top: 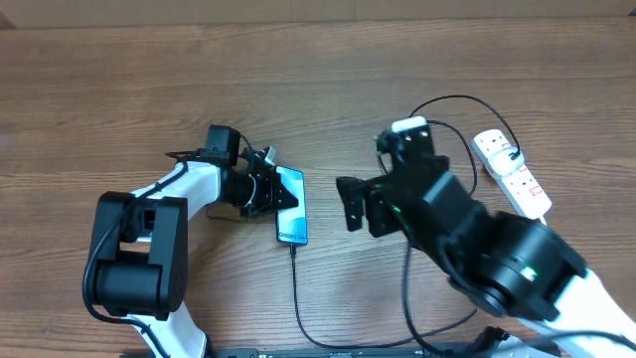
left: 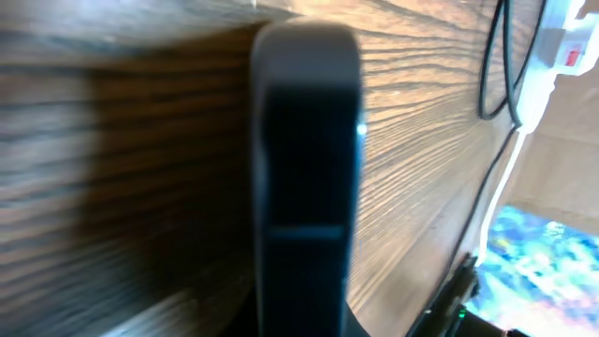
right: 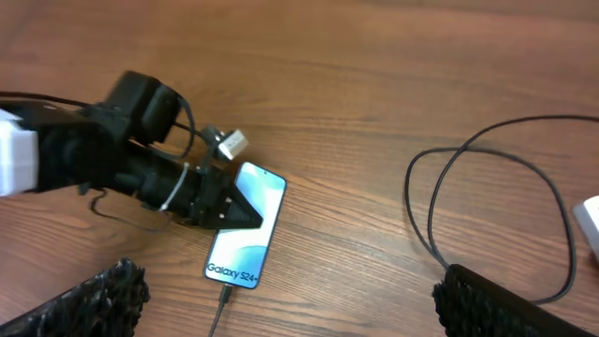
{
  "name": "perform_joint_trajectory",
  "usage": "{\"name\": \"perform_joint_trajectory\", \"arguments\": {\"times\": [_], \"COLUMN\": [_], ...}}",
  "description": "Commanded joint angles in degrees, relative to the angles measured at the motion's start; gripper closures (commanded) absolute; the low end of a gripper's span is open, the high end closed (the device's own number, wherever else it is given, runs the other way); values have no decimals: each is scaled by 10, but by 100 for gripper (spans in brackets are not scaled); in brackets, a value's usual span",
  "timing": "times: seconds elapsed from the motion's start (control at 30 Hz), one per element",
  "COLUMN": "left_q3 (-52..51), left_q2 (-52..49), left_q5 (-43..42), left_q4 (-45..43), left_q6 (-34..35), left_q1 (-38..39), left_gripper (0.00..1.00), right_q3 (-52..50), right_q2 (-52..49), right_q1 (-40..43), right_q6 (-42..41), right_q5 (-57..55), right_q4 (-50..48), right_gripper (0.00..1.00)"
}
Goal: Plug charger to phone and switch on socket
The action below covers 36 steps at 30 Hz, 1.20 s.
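Observation:
The phone [top: 294, 211] is held tilted just above the wooden table, its blue screen up; in the right wrist view [right: 251, 236] it reads "Galaxy S24+". The charger's thin black cable [top: 297, 303] runs up to the phone's near end, and its connector tip [right: 226, 294] sits in the phone's port. My left gripper [top: 266, 191] grips the phone's left edge, its fingers drawn to a point [right: 229, 208]. My right gripper [top: 356, 209] hovers right of the phone, open and empty [right: 290, 309]. The white power strip [top: 512, 171] lies at the far right.
The black cable loops [top: 452, 109] on the table behind my right arm, near the power strip, and shows in the right wrist view [right: 468, 187]. The left wrist view is blurred; the held phone, seen edge-on, fills its middle, with the power strip [left: 566, 42] beyond.

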<state>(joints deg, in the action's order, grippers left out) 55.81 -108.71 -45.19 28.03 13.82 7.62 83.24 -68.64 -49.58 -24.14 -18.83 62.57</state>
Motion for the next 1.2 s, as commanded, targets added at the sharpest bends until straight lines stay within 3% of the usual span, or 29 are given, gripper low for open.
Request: {"name": "perform_joint_trajectory", "arguments": {"times": [0.0,0.13,0.3,0.67,1.17], "left_q3": [11,11,11,11,11], "left_q2": [4,4,4,4,4], "left_q5": [52,64,90,113,113], "left_q4": [2,3,7,7,7], "left_q6": [-50,-50,-50,-48,-48], "left_q1": [2,3,3,3,3], "left_gripper": [96,91,70,1,0], "right_q3": [3,3,3,3,3], "right_q2": [-29,-55,-69,-69,-69], "right_q1": [2,2,2,2,2], "right_q6": [-16,-16,-16,-40,-44], "right_q5": [-3,7,10,11,39], "right_q4": [-3,-3,-4,-29,-43], "right_gripper": [0,0,0,0,0]}}
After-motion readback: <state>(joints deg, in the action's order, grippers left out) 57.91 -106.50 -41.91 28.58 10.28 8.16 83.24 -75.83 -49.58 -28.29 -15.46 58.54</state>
